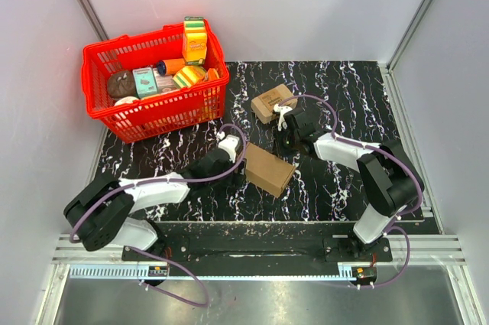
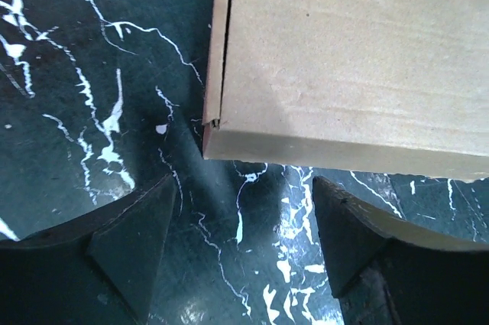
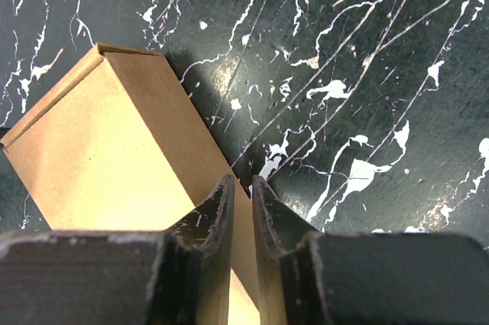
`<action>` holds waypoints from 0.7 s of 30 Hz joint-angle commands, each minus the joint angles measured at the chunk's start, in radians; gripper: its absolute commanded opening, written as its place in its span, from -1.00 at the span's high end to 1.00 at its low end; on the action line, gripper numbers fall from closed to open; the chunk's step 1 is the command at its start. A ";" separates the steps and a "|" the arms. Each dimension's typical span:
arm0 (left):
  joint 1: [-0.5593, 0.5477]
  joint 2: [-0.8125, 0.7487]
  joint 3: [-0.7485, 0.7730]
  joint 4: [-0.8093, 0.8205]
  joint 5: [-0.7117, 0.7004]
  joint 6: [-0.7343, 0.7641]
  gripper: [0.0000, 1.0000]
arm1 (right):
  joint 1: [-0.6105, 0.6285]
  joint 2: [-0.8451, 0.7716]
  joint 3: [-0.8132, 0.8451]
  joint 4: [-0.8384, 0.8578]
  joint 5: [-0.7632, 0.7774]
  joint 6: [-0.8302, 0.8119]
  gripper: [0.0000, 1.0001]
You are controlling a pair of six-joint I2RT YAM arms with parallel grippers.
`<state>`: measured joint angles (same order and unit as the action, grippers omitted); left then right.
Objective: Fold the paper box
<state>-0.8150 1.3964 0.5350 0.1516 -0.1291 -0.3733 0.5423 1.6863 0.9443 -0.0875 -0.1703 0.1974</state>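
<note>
The paper box (image 1: 268, 170) lies folded on the black marble table, a slim plain brown box set at an angle. My left gripper (image 1: 231, 146) sits just off its left end. In the left wrist view the box (image 2: 344, 57) fills the upper right, and the left gripper (image 2: 244, 214) is open, with only tabletop between its fingers (image 2: 137, 233). My right gripper (image 1: 283, 140) hovers by the box's far corner. In the right wrist view the right gripper (image 3: 243, 183) is shut to a thin slit with nothing in it, above the long side edge of the box (image 3: 99, 141).
A smaller cardboard box with dark print (image 1: 273, 102) stands behind the right gripper. A red basket (image 1: 107, 115) full of groceries occupies the back left corner. White walls enclose the table on three sides.
</note>
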 commanded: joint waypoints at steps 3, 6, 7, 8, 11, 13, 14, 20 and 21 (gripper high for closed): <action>0.002 -0.161 -0.016 -0.070 -0.047 0.004 -0.58 | 0.007 0.003 0.017 -0.011 -0.008 0.005 0.57; 0.002 -0.206 -0.032 -0.084 -0.011 -0.022 -0.58 | 0.007 0.003 0.017 -0.011 -0.006 0.008 0.56; 0.002 -0.217 -0.038 -0.080 0.008 -0.035 -0.56 | 0.007 0.003 0.017 -0.011 -0.005 0.010 0.56; 0.000 -0.224 -0.047 -0.069 0.034 -0.042 -0.48 | 0.007 0.004 0.016 -0.009 -0.005 0.011 0.56; -0.004 -0.221 -0.073 -0.038 0.086 -0.059 -0.03 | 0.007 0.004 0.019 -0.023 0.005 0.013 0.56; -0.015 -0.202 -0.084 -0.020 0.117 -0.070 0.29 | 0.007 0.003 0.021 -0.038 0.021 0.022 0.56; -0.024 -0.189 -0.086 -0.006 0.124 -0.073 0.48 | 0.007 0.001 0.021 -0.047 0.038 0.027 0.56; -0.116 -0.106 -0.067 0.054 0.161 -0.121 1.00 | 0.007 -0.016 0.022 -0.118 0.136 0.062 0.58; -0.125 -0.094 -0.066 0.065 0.163 -0.131 1.00 | 0.007 -0.016 0.022 -0.127 0.146 0.062 0.58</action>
<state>-0.9005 1.2675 0.4534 0.1211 -0.0063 -0.4557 0.5430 1.6863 0.9443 -0.1650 -0.1036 0.2337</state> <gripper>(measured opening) 0.013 0.214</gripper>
